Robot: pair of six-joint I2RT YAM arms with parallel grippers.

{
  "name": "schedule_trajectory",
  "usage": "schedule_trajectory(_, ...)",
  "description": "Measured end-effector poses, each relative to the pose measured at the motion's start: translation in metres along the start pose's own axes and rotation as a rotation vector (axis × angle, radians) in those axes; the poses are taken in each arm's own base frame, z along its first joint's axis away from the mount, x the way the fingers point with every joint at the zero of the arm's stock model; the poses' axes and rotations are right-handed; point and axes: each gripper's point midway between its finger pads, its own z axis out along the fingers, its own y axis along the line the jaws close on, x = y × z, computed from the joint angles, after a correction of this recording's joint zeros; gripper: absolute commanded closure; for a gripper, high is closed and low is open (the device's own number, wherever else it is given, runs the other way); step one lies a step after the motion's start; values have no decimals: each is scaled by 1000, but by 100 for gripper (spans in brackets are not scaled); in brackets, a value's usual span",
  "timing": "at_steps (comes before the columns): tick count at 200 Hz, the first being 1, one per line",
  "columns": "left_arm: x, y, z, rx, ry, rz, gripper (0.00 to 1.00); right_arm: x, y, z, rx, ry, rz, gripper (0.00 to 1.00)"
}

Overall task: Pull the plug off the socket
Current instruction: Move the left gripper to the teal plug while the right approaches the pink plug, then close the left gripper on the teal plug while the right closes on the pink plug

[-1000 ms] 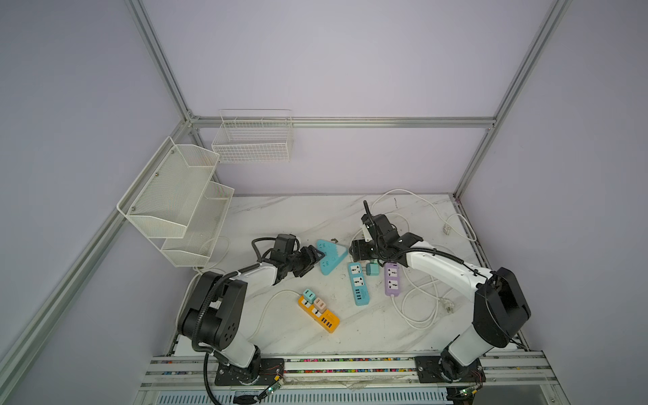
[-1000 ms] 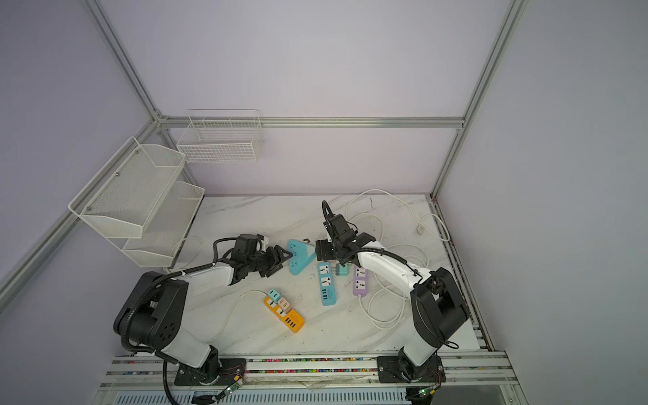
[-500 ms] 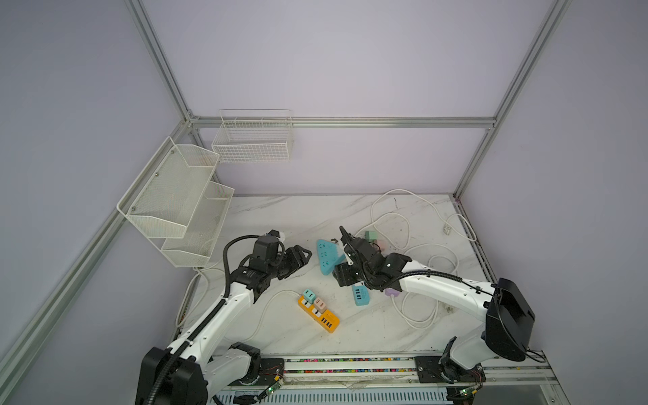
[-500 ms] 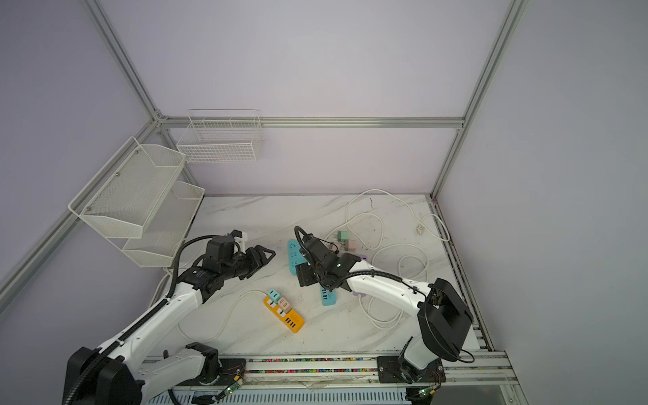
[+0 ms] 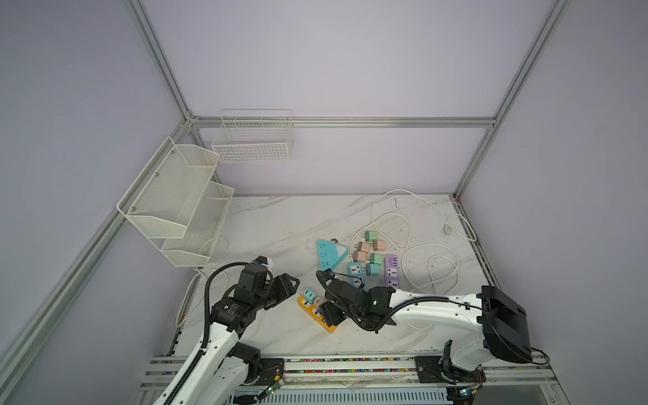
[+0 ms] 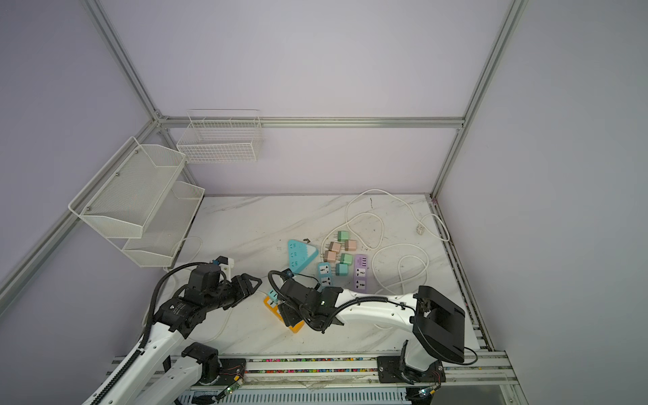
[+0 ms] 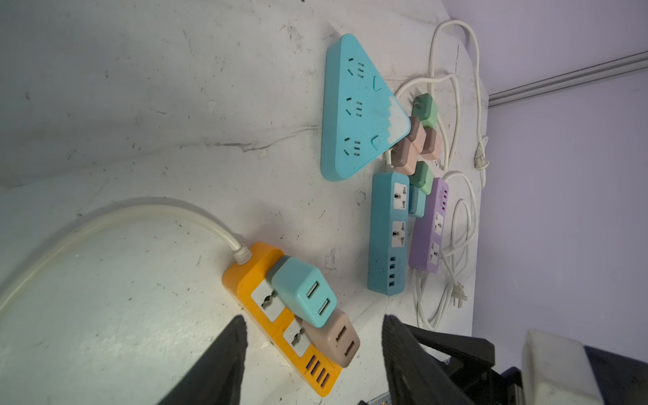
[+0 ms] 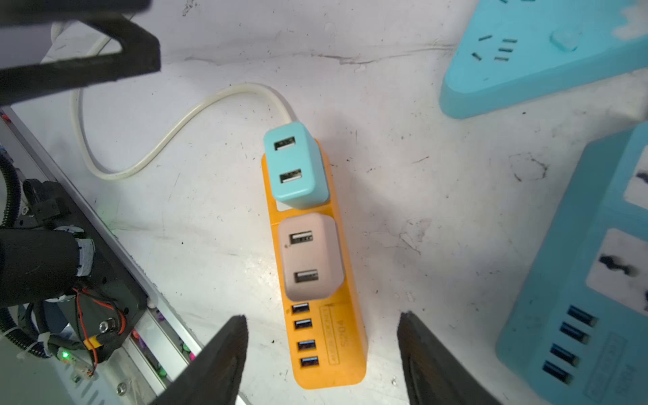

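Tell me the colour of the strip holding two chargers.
The strip is orange; clearest in right wrist view.

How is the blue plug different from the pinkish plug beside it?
The blue plug is teal; the pinkish plug is beige. The blue plug sits nearest the white cord on the orange strip; the pinkish plug sits nearest its small ports. Both are plugged in, with two slots each.
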Motion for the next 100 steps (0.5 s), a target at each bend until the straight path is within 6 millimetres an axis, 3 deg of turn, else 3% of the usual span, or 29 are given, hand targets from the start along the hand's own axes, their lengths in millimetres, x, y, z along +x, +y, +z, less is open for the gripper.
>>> schedule_trajectory(28, 16, 18, 4, -20, 23, -41, 43, 4, 5, 10, 16, -14, -17, 30)
schedule_trajectory(100, 44, 44, 19, -38, 97, -130, 49, 20, -12, 46, 115, 16, -60, 39)
